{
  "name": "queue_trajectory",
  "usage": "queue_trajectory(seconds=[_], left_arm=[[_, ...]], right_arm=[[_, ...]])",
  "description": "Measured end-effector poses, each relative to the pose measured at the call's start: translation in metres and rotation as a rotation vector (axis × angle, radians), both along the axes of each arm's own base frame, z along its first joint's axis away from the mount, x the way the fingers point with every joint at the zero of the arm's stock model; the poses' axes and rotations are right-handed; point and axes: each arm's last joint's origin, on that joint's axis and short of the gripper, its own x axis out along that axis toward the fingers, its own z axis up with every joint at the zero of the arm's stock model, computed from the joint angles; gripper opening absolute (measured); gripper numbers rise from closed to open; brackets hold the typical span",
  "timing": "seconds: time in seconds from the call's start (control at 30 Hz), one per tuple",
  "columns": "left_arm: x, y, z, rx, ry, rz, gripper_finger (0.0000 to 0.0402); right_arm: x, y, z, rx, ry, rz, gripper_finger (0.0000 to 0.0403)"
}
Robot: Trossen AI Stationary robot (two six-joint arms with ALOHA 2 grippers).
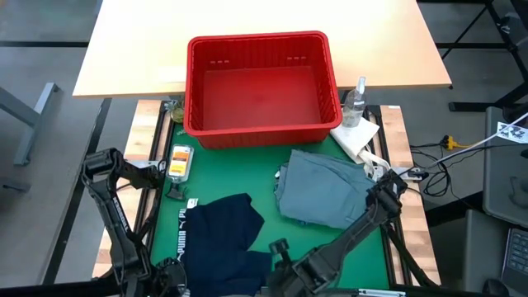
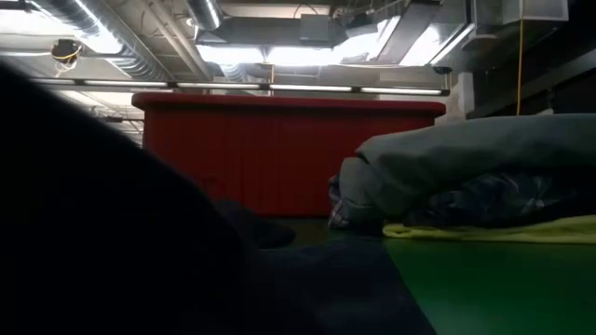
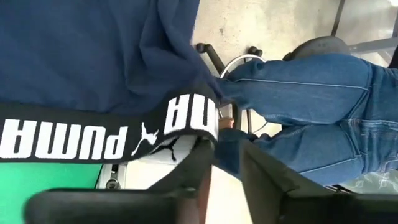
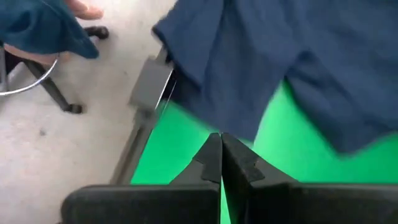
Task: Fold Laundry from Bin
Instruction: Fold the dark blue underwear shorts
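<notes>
A: Where is the laundry?

B: Out of the red bin, whose inside shows only bare red floor from above. The dark navy garment lies on the green mat at the near edge, its black waistband with white PUMA lettering hanging at the table's side. The grey-blue garment sits folded to its right, near the bin's front wall (in the low view something plaid and something yellow show beneath it).

A: And the grippers?

B: The left gripper is at the waistband, fingers a little apart; one finger touches the band's end, but I cannot tell whether it pinches it. The right gripper hangs over bare mat just beside the navy hem, fingers pressed together, holding nothing.

A: Anything else?

B: A spray bottle and a white paper towel by the bin's right corner, and a person's jeans-clad leg beyond the table edge.
</notes>
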Motion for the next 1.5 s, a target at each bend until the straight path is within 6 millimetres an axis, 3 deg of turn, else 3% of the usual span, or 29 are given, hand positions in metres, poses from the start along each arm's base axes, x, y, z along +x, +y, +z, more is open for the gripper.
queue_trajectory(seconds=[0.2,0.33,0.53,0.63,0.83,0.93,1.23,1.5], left_arm=[[0.000,0.001,0.000,0.009,-0.002,-0.006,0.0125],[0.000,0.001,0.000,0.031,-0.026,-0.046,0.0136],[0.009,0.008,-0.001,0.158,-0.163,0.009,0.0122],[0.018,0.020,-0.004,0.251,-0.178,0.066,0.0113],[0.035,0.042,-0.013,0.394,-0.103,0.121,0.0092],[0.042,0.050,-0.027,0.430,-0.055,0.137,0.0081],[0.051,0.063,-0.065,0.515,0.146,0.124,0.0047],[0.053,0.072,-0.076,0.587,0.266,0.119,0.0028]], right_arm=[[0.033,-0.009,-0.032,0.088,-0.149,0.105,0.0001],[0.047,-0.026,-0.058,0.143,-0.168,0.118,0.0001],[0.048,-0.049,-0.093,0.131,-0.070,0.093,0.0001],[0.043,-0.052,-0.105,0.125,-0.027,0.099,0.0001],[0.036,-0.053,-0.118,0.114,0.016,0.106,0.0001],[0.034,-0.055,-0.122,0.105,0.030,0.092,0.0001],[0.027,-0.064,-0.125,0.073,0.117,-0.004,0.0001],[0.023,-0.067,-0.126,0.059,0.165,-0.042,0.0001]])
